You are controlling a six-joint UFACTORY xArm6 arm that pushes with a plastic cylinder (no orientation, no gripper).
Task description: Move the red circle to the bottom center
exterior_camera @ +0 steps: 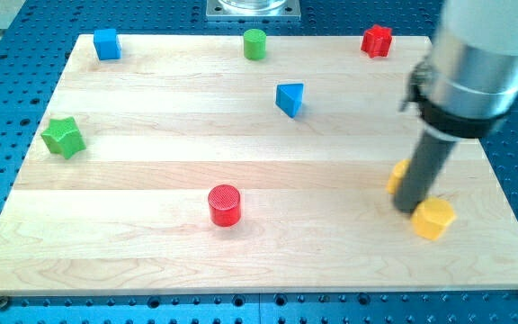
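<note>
red circle point(225, 204), well left of my tip point(410, 210)

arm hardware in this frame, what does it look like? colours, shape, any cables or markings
No gripper. The arm enters from the view's top right as a fat, smooth, light grey cylinder. Below it sits a black collar with a small dark lug on its left side. From that hangs a straight dark grey rod ending in my tip. No cables or markings visible.

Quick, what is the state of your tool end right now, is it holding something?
No gripper: my tip holds nothing. It stands between two yellow blocks at the view's right, far from the red circle.
</note>
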